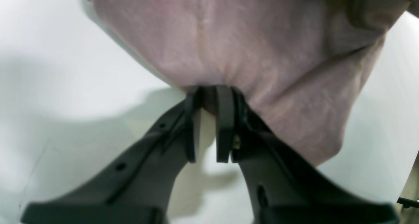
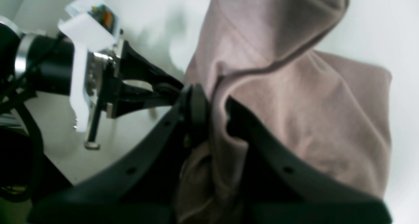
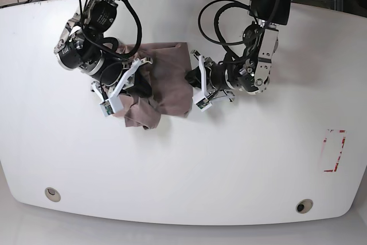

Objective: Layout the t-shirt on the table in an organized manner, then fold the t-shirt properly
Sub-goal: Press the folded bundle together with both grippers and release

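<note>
Hidden or unclear: in the base view the left hand (image 3: 191, 78) is mostly masked by its own wrist and camera bracket, and the right hand (image 3: 139, 87) lies over the cloth, so neither grip can be read there. Both wrist views are soft in focus; shirt collar and sleeves cannot be made out in any view.

Count: one t-shirt (image 3: 166, 78), two arms, two grommet holes (image 3: 53, 194), one red-white tape rectangle (image 3: 334, 151) near the surface's (image 3: 229, 159) edge.

Left hand (image 1: 209, 93): fingers nearly together, nipping a thin edge of the t-shirt (image 1: 262, 47) at the tips; cloth fans away from the pinch over the white surface (image 1: 65, 70).

Right hand (image 2: 216, 109): clenched on a thick bunched fold of the t-shirt (image 2: 311, 119), cloth filling the gap between the fingers.

T-shirt: dusty mauve-brown, plain, wrinkled, held up off the surface between the two hands and bunched at the right one, not spread flat.
</note>
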### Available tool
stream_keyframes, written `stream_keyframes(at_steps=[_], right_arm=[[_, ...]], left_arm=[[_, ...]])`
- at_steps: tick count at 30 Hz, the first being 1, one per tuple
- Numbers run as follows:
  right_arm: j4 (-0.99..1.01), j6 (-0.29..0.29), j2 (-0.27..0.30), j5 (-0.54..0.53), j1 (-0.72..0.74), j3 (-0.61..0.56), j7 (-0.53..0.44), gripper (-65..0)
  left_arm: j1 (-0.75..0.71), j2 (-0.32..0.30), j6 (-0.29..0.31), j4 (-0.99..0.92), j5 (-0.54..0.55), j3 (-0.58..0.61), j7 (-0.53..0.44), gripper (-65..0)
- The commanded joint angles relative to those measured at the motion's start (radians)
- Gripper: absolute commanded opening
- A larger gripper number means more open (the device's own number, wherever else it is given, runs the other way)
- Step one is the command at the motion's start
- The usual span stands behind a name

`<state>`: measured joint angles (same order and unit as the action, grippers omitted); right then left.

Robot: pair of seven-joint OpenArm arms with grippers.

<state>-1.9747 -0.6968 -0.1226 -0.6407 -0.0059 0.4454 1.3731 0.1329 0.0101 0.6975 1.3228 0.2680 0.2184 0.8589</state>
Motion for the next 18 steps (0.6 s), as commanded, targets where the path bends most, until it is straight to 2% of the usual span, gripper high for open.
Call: stream_keyframes(at_steps=[1, 5, 18], right_arm=[[-0.015, -0.001, -0.015, -0.032, 0.024, 0.0, -0.024, -62.9], [-0.012, -0.001, -0.034, -0.023, 0.05, 0.002, -0.025, -62.9], [0.044, -0.001, -0.034, -0.031, 0.065, 0.002, -0.028, -62.9]], left_arm=[[0.015, 0.001, 0.001, 0.013, -0.002, 0.0, 0.001, -58.7], [0.015, 0.001, 0.001, 0.013, -0.002, 0.0, 0.001, -58.7], [0.014, 0.001, 0.001, 0.014, -0.002, 0.0, 0.003, -58.7]])
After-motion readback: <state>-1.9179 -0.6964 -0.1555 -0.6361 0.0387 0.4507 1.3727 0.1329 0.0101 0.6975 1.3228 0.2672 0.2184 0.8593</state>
